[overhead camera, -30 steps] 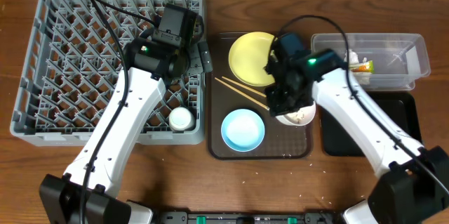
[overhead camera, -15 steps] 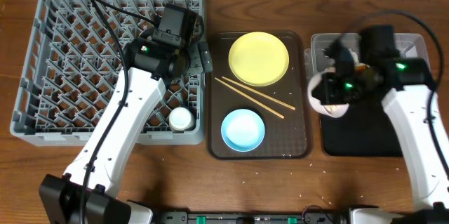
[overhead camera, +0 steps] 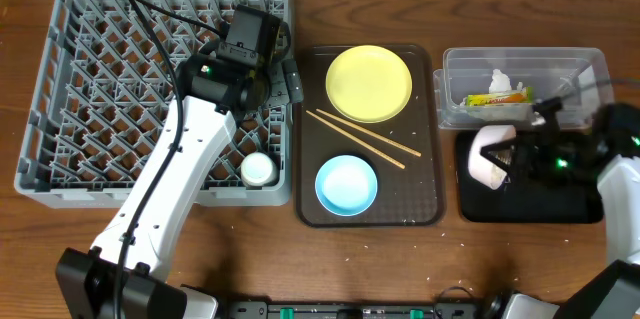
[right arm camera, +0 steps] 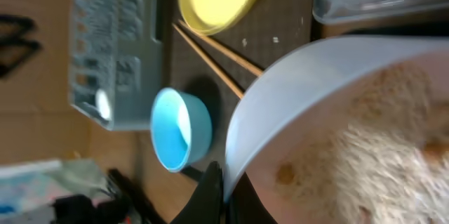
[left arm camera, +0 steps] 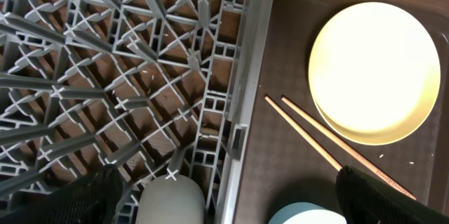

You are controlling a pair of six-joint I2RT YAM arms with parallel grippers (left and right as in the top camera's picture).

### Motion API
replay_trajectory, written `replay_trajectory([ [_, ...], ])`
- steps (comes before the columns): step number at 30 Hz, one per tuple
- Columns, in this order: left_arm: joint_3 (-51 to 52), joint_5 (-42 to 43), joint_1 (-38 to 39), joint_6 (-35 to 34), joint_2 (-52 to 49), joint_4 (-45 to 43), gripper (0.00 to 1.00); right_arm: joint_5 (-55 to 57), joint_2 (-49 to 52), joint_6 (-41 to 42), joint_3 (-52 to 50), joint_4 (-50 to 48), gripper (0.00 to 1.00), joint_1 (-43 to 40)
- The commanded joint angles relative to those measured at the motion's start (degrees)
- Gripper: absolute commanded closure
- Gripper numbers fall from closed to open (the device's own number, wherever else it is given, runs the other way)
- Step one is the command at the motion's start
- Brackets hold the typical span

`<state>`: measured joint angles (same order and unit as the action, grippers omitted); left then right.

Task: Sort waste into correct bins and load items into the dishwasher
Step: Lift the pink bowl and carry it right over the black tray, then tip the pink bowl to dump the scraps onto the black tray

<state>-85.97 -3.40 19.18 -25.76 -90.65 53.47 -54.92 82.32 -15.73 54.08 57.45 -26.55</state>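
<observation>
Swung right off the brown tray point(overhead camera: 310, 209), the right gripper point(overhead camera: 518, 159) pinches the white bowl point(overhead camera: 488, 154), tilted over the near black tray point(overhead camera: 530, 209). Cup point(overhead camera: 258, 169) sits racked near the spread left gripper point(overhead camera: 288, 79); blue bowl point(overhead camera: 347, 184), chopsticks point(overhead camera: 365, 139) and yellow plate point(overhead camera: 369, 82) remain, wrapper point(overhead camera: 497, 98) in the far clear container point(overhead camera: 580, 64).

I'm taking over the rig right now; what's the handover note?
Left gripper: open, empty, over the rack's right edge.
Right gripper: shut on the white bowl, tipped over the black tray, food residue inside.
Done: cup in rack, wrapper in clear bin.
Left: plate, blue bowl, chopsticks on brown tray, plus the white bowl, go in the rack.
</observation>
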Motion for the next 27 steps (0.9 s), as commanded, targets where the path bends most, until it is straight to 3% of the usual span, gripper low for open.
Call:
replay_trajectory([
  [1,-0.48,-0.92,-0.24,-0.22,0.42,0.02,0.02,-12.87,-1.31,-5.33,-2.97,-1.18,0.99,-4.52],
  [13,-0.48,-0.92,-0.24,-0.22,0.42,0.02,0.02,-24.55,-1.31,-9.29,-6.58,-1.53,0.99,-14.67],
  [27,-0.48,-0.92,-0.24,-0.22,0.42,0.02,0.02,-34.49,-1.31,-14.34,-6.69,-2.86,0.99,-15.82],
])
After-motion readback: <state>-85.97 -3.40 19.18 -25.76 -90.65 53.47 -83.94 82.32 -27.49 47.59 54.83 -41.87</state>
